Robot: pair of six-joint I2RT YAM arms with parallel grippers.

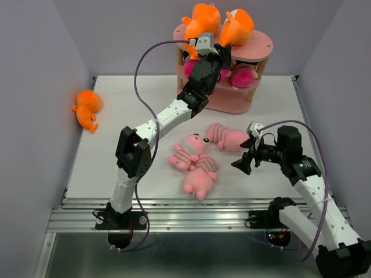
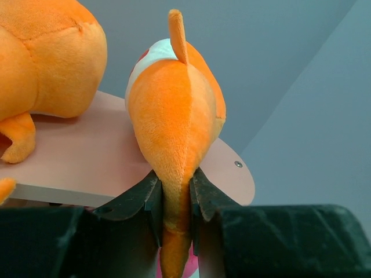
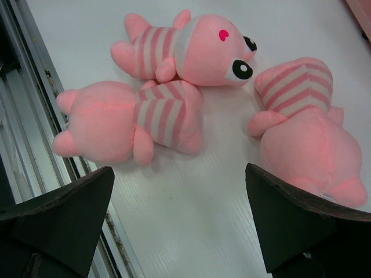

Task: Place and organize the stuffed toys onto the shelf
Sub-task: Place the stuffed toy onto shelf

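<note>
The pink shelf (image 1: 264, 43) stands at the back of the table. On its top tier (image 2: 87, 162) sit two orange monsters (image 1: 203, 20) (image 1: 240, 23). My left gripper (image 2: 174, 197) is shut on the right monster (image 2: 174, 110), pinching a low limb, with the other monster (image 2: 46, 58) beside it. Magenta dolls (image 1: 243, 74) fill the middle tier. A third orange monster (image 1: 88, 107) lies at the table's left edge. Three pink striped pigs (image 3: 191, 49) (image 3: 127, 119) (image 3: 307, 127) lie mid-table. My right gripper (image 3: 179, 220) hovers open just to the right of them, holding nothing.
Grey walls close in the table on the left, right and back. A metal rail (image 1: 197, 211) runs along the near edge by the arm bases. The left arm (image 1: 168, 116) stretches diagonally over the table toward the shelf.
</note>
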